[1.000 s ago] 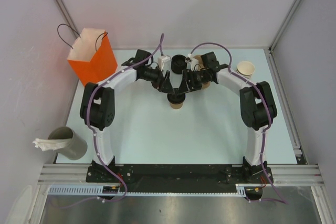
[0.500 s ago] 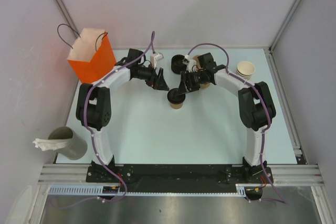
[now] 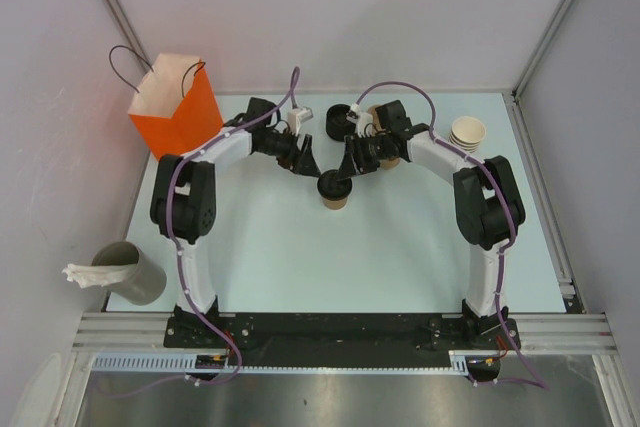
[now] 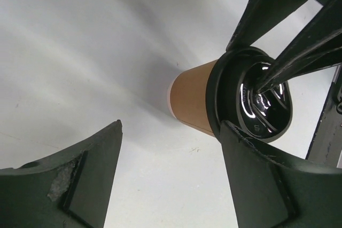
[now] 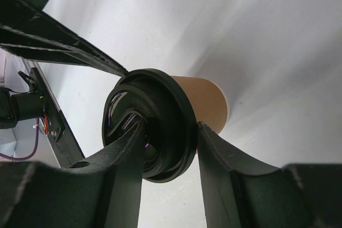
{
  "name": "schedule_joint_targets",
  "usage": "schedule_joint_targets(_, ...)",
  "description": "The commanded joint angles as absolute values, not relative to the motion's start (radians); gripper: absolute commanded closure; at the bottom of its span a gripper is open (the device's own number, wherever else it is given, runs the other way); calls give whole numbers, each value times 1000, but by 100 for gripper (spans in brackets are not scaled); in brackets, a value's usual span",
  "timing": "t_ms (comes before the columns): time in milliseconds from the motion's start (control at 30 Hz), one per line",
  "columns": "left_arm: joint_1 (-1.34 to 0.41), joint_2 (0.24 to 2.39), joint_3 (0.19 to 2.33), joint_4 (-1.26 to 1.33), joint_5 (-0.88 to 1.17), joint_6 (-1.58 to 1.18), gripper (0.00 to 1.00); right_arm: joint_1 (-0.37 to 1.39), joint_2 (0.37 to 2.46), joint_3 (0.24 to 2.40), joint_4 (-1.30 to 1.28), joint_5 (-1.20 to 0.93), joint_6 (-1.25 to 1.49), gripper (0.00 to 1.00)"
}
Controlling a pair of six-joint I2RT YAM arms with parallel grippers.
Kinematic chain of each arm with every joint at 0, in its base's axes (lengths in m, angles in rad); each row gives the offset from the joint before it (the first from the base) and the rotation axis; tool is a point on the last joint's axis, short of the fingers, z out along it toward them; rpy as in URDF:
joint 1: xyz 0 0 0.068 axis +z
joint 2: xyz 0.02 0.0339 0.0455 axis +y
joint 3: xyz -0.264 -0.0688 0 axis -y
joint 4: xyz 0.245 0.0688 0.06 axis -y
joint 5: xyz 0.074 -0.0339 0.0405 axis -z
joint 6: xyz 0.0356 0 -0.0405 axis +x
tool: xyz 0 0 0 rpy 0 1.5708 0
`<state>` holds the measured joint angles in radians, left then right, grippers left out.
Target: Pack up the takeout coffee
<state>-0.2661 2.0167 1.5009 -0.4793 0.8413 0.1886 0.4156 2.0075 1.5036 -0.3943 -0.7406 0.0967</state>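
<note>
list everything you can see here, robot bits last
paper cup: one, kraft tan, upright mid-table
lid: one, black, on the paper cup
paper bag: one, orange, pale inside, far left corner of the table
cup stack: one stack, tan, far right of the table
round black item: one, far middle; cannot tell what it is
brown item: one, mostly hidden behind the right arm
grey container: one, white tissue in it, near left corner of the table
table: one, pale
left arm: white and black; left fingers open beside the cup
right arm: white and black; right fingers either side of the lid's rim
</note>
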Motion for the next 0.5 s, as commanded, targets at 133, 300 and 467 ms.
schedule_joint_targets(133,-294,2046,1505,-505,810,230,27,417,2033,1517,-410,-699,71,59)
schedule_joint_targets(300,-325,2069,1514,-525,707,244,42,420,2031,1514,-417,-686,61,60)
schedule_joint_targets(467,-345,2092,1517,-560,618,275,55,431,2036,1517,-446,-640,34,61)
